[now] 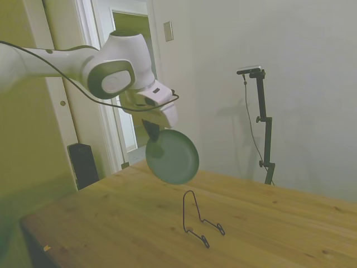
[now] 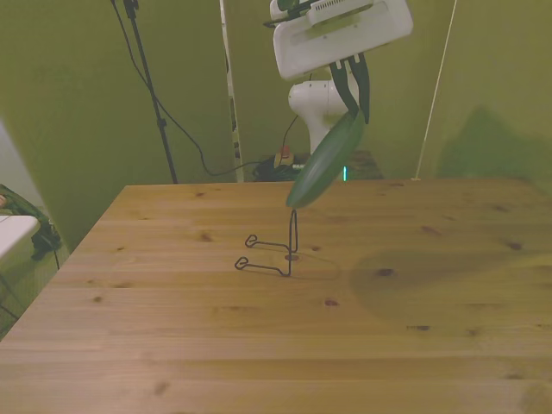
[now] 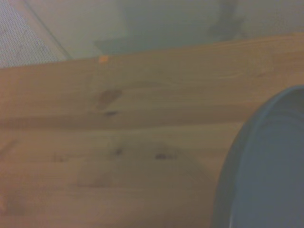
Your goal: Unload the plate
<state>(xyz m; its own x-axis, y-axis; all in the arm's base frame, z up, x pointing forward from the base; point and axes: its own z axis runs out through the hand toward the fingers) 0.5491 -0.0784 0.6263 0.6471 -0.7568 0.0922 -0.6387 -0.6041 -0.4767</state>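
The dark green plate (image 1: 173, 157) hangs in the air, tilted on edge, with my gripper (image 1: 152, 132) shut on its upper rim. In the front view the plate (image 2: 325, 162) shows edge-on below the gripper (image 2: 352, 93), its lower rim just above the thin black wire stand (image 2: 276, 254). Part of the plate (image 3: 266, 166) fills one corner of the wrist view, over bare wood. The stand (image 1: 199, 219) sits on the table, below and slightly to the right of the plate in the side view, with nothing resting in it.
The wooden table (image 2: 172, 345) stretches wide around the stand. A black box (image 1: 83, 164) stands on the floor beyond the table's far edge in the side view. Cables and a light pole (image 2: 228, 86) rise behind the table in the front view.
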